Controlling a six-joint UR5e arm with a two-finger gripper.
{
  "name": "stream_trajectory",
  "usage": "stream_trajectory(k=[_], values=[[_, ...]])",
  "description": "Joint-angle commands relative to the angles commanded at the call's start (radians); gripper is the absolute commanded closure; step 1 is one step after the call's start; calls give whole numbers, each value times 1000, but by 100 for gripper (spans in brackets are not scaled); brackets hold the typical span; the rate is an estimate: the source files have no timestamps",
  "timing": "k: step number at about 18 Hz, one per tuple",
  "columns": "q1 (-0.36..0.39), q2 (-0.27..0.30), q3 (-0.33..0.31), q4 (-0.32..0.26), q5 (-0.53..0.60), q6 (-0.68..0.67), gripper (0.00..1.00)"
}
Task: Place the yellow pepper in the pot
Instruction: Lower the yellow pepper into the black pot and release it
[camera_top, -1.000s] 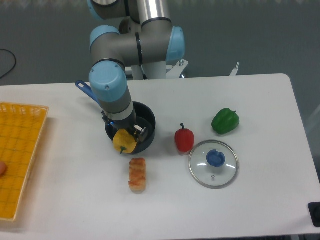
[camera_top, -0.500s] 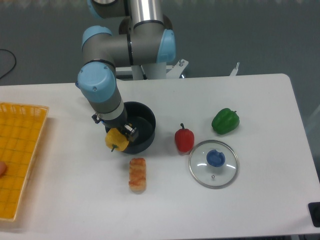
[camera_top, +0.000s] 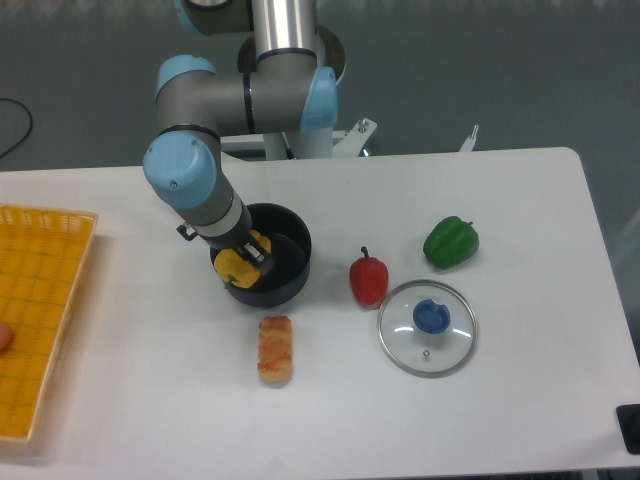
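Observation:
The yellow pepper (camera_top: 236, 265) is held in my gripper (camera_top: 243, 260), which is shut on it. The pepper hangs over the left part of the pot (camera_top: 282, 255), a round dark saucepan near the table's middle. The pepper overlaps the pot's left rim; I cannot tell whether it touches the pot's bottom. The arm's wrist covers the pot's handle and back left rim.
A red pepper (camera_top: 368, 279) stands right of the pot. A green pepper (camera_top: 450, 242) lies further right. A glass lid with a blue knob (camera_top: 428, 327) lies in front of them. An orange-brown breaded piece (camera_top: 275, 350) lies in front of the pot. A yellow basket (camera_top: 40, 310) sits at the left edge.
My gripper has moved left and then back over the pot's left side with the yellow pepper. The pepper now sits inside the pot's rim outline instead of outside its front edge.

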Motion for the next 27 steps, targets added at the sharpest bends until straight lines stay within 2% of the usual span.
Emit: stream_trajectory(k=[6,12,15,22,23,25,27], values=[[0,11,-23,0,34,55,41],[-12,2,-38,5,64,55,41],[-17,2,-46,5,66,51,36],[-29,0,-63,8,72,46,36],[-29,0,-64,8,72,46,34],[-32,0,-66,8,72,48,24],[-32,0,-64,9,72,51,6]])
